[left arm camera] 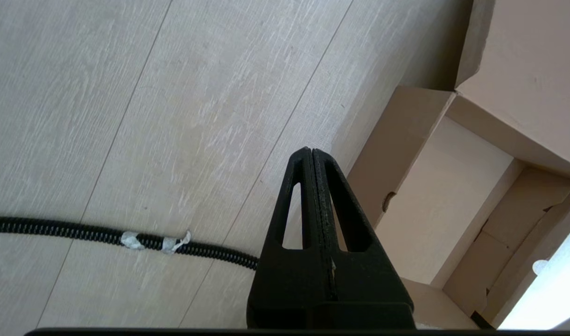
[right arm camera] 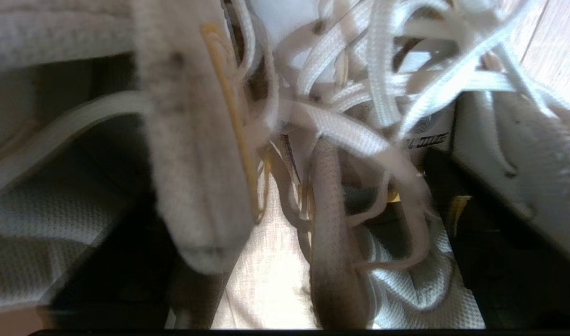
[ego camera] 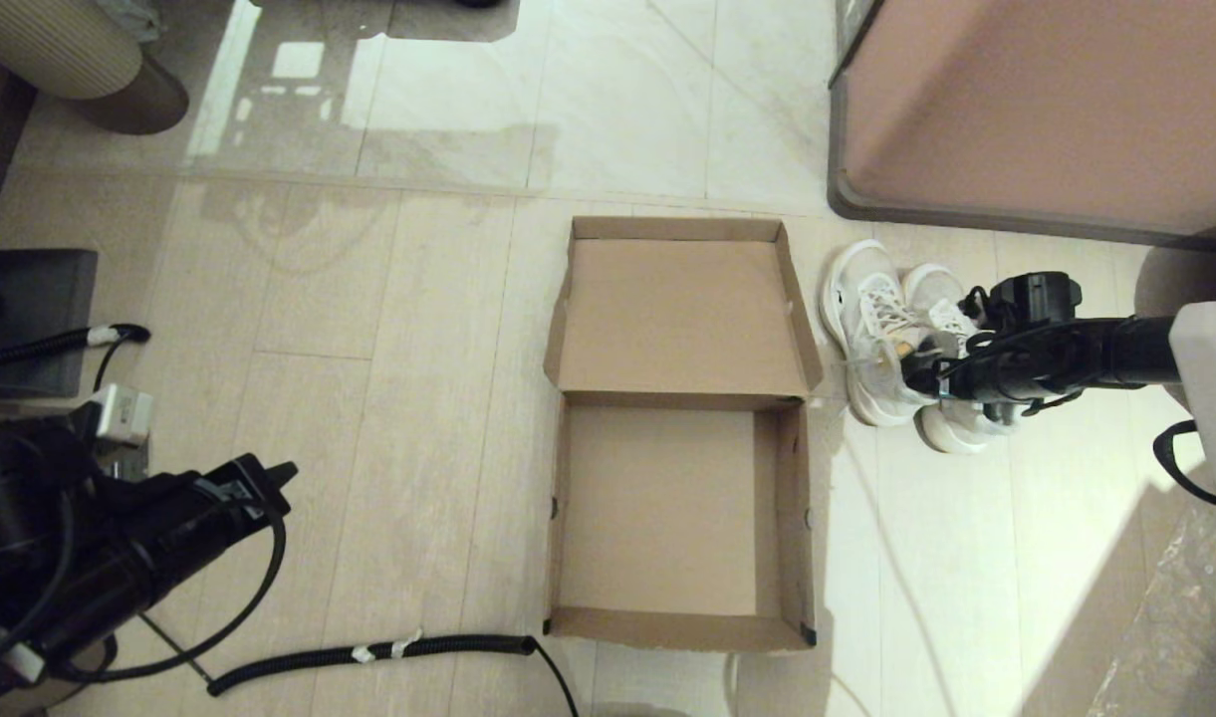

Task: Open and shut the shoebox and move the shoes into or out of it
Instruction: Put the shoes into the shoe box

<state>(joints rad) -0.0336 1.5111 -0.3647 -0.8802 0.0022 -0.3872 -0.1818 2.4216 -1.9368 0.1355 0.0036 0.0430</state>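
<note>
The brown cardboard shoebox [ego camera: 789, 518] lies open and empty on the floor, its flip lid [ego camera: 682, 319] folded back flat behind it. Just right of the lid, the two white mesh sneakers [ego camera: 871, 319] stand side by side on the tiles. Coming in from the right, my right gripper [ego camera: 918, 376] is down among them. In the right wrist view its dark fingers [right arm camera: 499, 233] are spread wide, with laces [right arm camera: 378, 70], tongues and collars of both shoes between them. Far left of the box hangs my left gripper [ego camera: 287, 468], shut and empty, with only bare floor beneath its tips [left arm camera: 311, 151].
A large pinkish-brown cabinet with a grey rim [ego camera: 1046, 110] stands close behind the shoes. A black corrugated hose [ego camera: 368, 652] lies on the floor in front of the box's left corner. A dark block [ego camera: 30, 319] and a ribbed round base [ego camera: 70, 50] sit at the far left.
</note>
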